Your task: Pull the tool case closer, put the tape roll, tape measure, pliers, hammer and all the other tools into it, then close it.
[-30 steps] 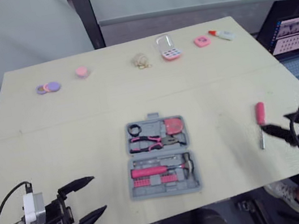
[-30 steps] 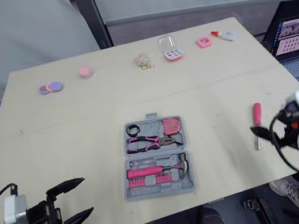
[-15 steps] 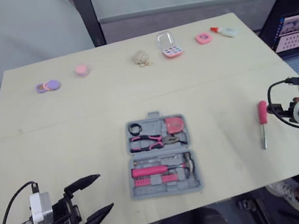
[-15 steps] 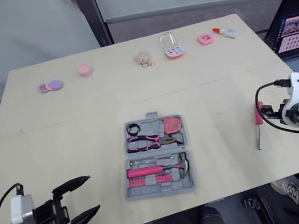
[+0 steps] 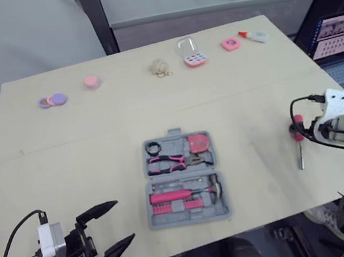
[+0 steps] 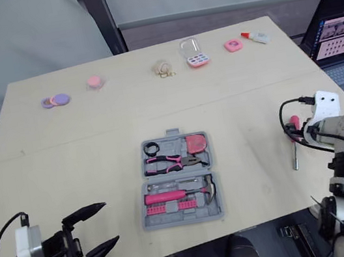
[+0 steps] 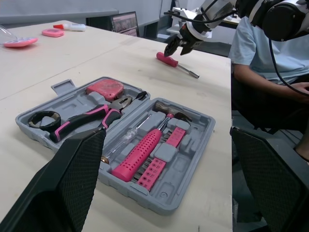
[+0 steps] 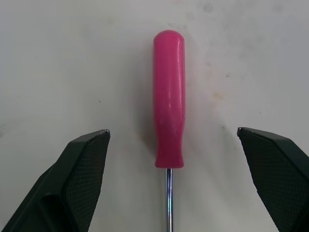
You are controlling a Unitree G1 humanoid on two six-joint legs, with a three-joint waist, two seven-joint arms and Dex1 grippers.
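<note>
Right gripper has lowered, jaws open astride screwdriver.

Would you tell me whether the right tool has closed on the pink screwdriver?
No, the right tool is open and straddles the screwdriver without touching its handle.

The table is lit brightly and evenly by soft, diffuse light from above. Only thin, faint shadows are cast around the tool case. In the right wrist view, a soft shadow is thrown along one side of the screwdriver handle. The far wall is rendered a duller grey, and a laptop screen is seen glowing at the far right.
</note>
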